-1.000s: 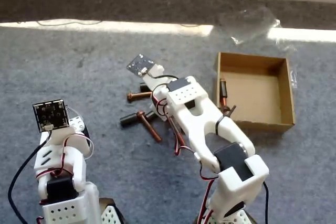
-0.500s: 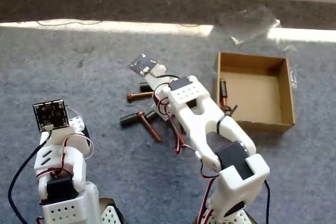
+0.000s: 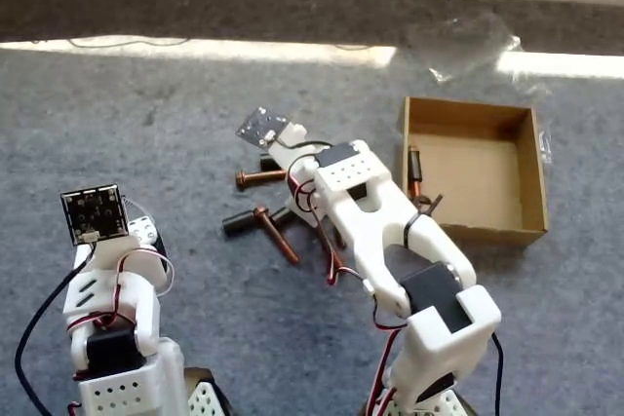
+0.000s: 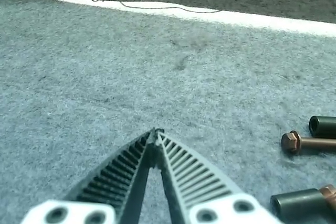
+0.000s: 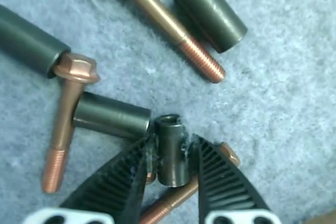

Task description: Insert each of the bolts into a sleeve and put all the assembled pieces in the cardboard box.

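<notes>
In the right wrist view my right gripper is part open around a short dark sleeve, one finger on each side. Around it on the carpet lie three other dark sleeves and copper bolts, with one more bolt lying partly under the fingers. The right arm stretches over this pile. My left gripper is shut and holds nothing, low over bare carpet, with a bolt and two sleeves off to its side.
The cardboard box sits open to the right of the pile, with a bolt-and-sleeve piece along its left wall. A clear plastic bag lies behind the box. The left arm is folded back at the near left.
The right arm's wrist has shifted slightly over the pile. The left arm has not moved.
</notes>
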Available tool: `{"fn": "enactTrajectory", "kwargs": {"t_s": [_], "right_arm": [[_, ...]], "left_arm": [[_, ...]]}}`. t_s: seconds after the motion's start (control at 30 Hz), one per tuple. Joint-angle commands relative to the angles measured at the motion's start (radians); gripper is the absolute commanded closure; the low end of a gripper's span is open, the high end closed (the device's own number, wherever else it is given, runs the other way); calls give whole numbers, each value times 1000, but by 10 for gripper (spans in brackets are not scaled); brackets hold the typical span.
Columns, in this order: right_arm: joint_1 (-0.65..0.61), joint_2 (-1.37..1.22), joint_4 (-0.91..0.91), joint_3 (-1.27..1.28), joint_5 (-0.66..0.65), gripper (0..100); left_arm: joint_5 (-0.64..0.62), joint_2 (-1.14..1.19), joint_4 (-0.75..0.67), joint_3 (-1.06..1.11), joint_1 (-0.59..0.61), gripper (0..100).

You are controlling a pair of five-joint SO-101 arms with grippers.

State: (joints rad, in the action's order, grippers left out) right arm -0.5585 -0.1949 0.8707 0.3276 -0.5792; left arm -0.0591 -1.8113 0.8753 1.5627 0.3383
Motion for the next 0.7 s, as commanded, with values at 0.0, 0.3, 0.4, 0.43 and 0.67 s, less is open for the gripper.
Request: {"fn": "enactTrajectory", "kwargs": {"t_s": [0.0, 0.3, 0.4, 0.43, 0.67], "right_arm": [[12, -1, 24, 2, -12, 882], [13, -4, 19, 2, -15, 882], [13, -4, 19, 2, -58, 882], [13, -4, 19, 2, -58, 882], [13, -62, 19, -4, -61, 882]], "left_arm": [[8, -12, -23, -5, 5, 996], [8, -12, -23, -5, 5, 996], [8, -12, -23, -5, 5, 996], [8, -12, -23, -5, 5, 996], [8, -12, -23, -5, 5, 996]]}}
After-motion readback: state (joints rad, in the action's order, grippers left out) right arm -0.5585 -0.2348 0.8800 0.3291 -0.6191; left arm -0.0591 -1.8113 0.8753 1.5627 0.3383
